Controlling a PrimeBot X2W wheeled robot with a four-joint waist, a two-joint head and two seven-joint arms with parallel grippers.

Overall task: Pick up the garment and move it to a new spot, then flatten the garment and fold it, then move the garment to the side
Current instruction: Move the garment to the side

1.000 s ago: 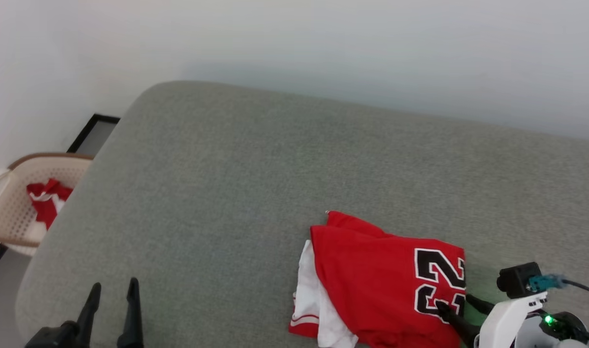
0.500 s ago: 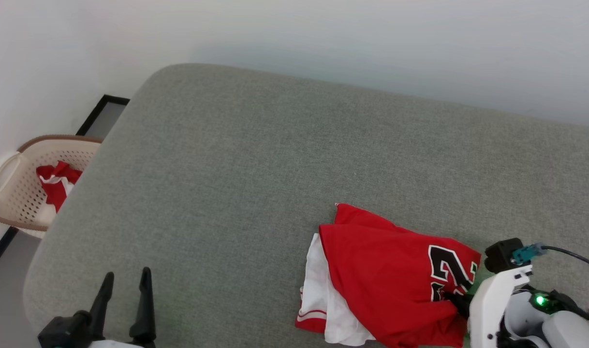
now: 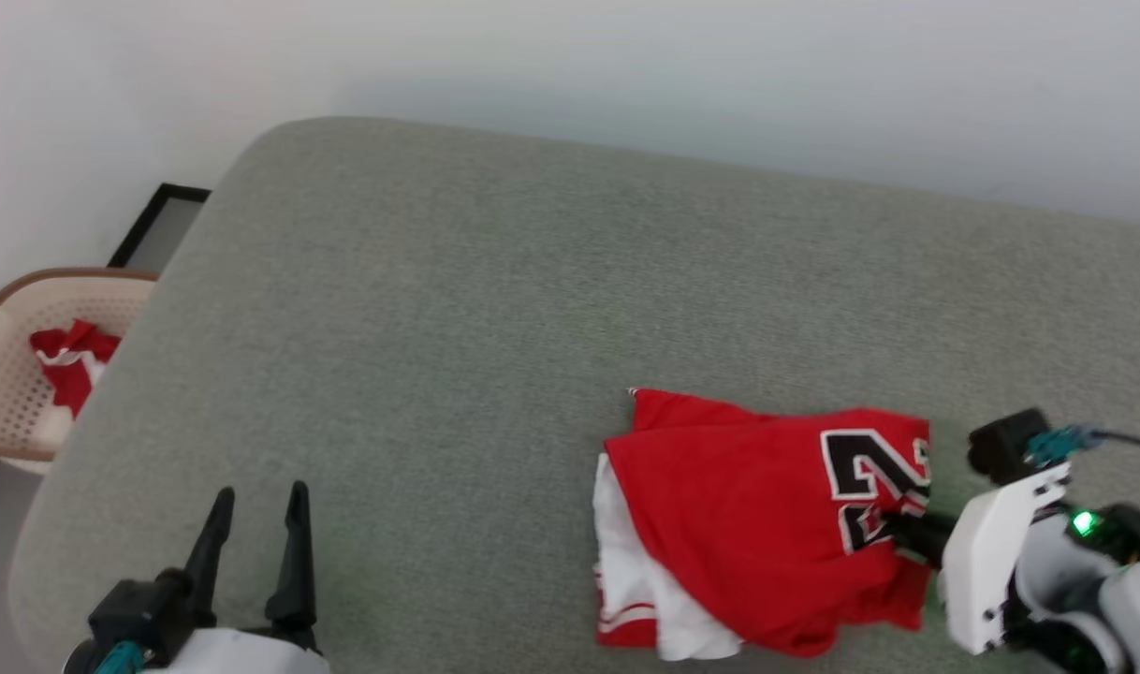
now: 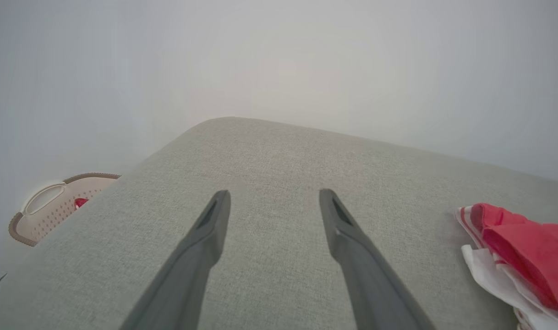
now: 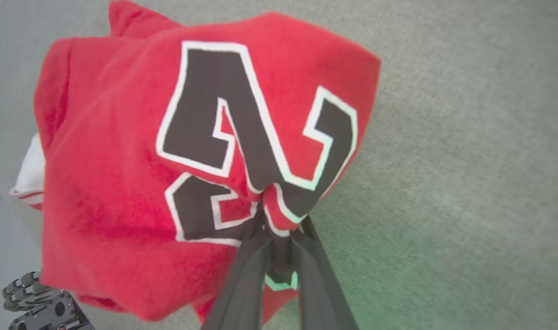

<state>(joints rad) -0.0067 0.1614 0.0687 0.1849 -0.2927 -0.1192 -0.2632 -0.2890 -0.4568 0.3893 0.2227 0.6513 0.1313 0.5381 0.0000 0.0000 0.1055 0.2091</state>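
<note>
1. right gripper (image 5: 281, 220) is pinched closed on a fold of the garment (image 3: 738, 524), right at the black-and-white number; the cloth puckers between its fingers.
2. the garment lies on the near right part of the grey cushion (image 3: 486, 328), loosely doubled over, red layer on top. a white sleeve pokes out from under the side nearer the cushion's middle.
3. left gripper (image 3: 261, 491) hovers with fingers spread wide and nothing between them, above the cushion's near left corner, well apart from the garment.
4. a pale basket (image 3: 8, 374) holding a small red-and-white cloth lump (image 3: 65, 360) stands off the cushion's left edge; leave it alone.
5. you look to be in the first step: the grip is made, the carry to a new spot is not yet done. the uneven layers read as a heap, not a finished fold.
6. next, lift until the trailing layers clear the cushion, then carry toward its bare middle. you hold a single pinch, so expect the garment to hang and swing. go slowly, and set it down where both grippers can reach.
</note>
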